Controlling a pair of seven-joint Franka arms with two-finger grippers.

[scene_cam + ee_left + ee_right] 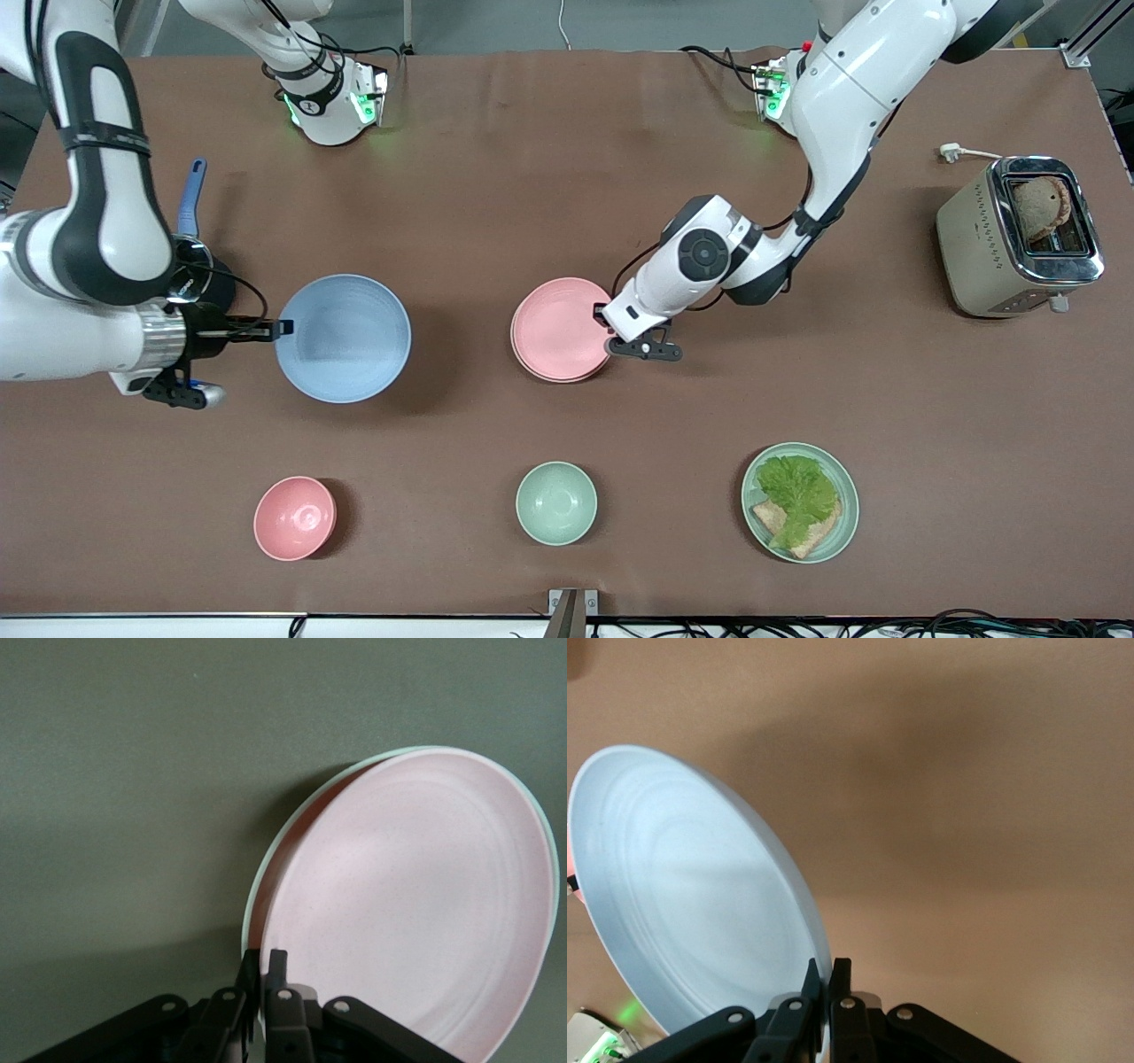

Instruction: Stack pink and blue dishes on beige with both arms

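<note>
My right gripper (283,330) (825,970) is shut on the rim of the light blue plate (343,338) (691,904) and holds it well above the table, toward the right arm's end. My left gripper (611,331) (264,962) is shut on the rim of the pale pink plate (558,326) (416,904) at the middle of the table. The pink plate lies over the beige plate (251,904), tilted up at the gripped edge. Of the beige plate only a thin pale rim shows.
Nearer the front camera stand a small pink bowl (295,518), a mint-green bowl (556,502) and a mint-green plate (846,523) with lettuce and bread. A toaster (1019,235) sits at the left arm's end. A blue-handled dark pan (191,199) lies partly under the right arm.
</note>
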